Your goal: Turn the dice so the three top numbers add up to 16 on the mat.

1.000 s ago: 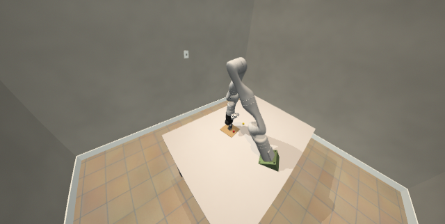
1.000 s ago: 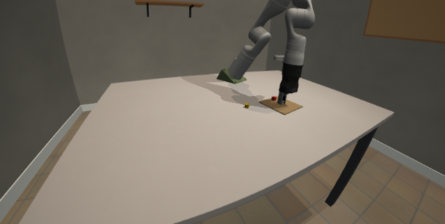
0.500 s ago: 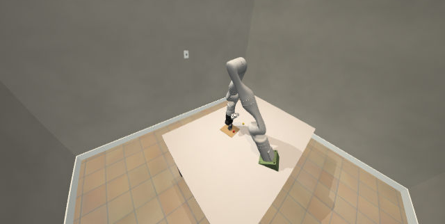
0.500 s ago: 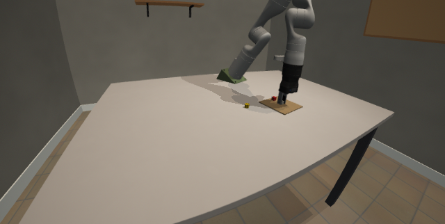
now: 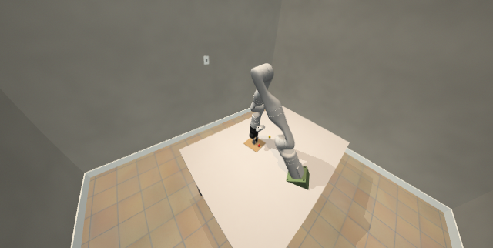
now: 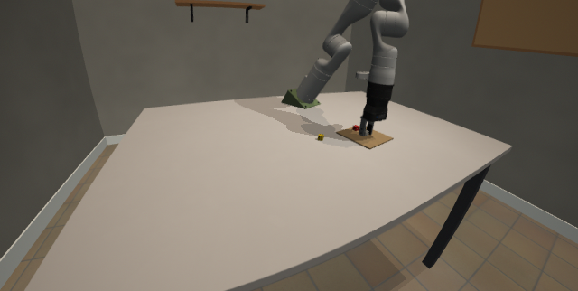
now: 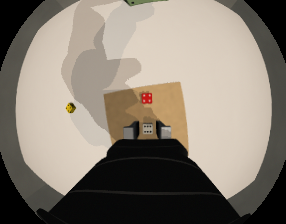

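Reaching straight down, the arm (image 6: 384,33) is holding the gripper (image 7: 147,132) over the mat (image 7: 174,106), fingers released, straddling a grey die (image 7: 147,127). Red die (image 7: 147,98) is sitting just beyond; yellow die (image 7: 70,107) is lying off the mat, far left.

We could read the pips on the grey die (image 7: 147,128) between the fingers; the yellow die (image 7: 70,107) was too small to read.
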Robot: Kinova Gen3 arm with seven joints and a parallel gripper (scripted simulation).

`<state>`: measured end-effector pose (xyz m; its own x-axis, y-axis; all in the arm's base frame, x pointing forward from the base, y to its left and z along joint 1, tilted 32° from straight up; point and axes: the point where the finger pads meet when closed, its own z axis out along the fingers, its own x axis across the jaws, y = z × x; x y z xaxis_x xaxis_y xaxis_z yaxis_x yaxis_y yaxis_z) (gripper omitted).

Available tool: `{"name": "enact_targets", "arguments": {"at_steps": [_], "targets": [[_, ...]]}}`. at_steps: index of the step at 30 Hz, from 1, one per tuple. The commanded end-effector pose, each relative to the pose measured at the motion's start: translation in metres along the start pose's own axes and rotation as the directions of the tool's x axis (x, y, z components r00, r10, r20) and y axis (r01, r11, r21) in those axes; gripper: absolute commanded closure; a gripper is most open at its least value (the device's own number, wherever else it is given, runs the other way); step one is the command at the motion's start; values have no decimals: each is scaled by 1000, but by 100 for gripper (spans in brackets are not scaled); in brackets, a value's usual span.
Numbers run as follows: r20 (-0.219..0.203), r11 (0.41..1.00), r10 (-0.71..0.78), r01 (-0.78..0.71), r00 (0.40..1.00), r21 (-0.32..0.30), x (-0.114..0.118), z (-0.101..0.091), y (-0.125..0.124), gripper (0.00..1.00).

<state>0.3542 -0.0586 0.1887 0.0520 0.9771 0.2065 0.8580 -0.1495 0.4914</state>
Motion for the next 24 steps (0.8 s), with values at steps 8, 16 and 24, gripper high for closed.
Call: {"name": "enact_targets", "arguments": {"at_steps": [8,16,24], "targets": [[0,1000,0,0,1000,-1,0,0,0,36],[1,1000,0,0,1000,-1,0,-3,0,36],[1,1000,0,0,1000,0,0,-13,0,36]]}}
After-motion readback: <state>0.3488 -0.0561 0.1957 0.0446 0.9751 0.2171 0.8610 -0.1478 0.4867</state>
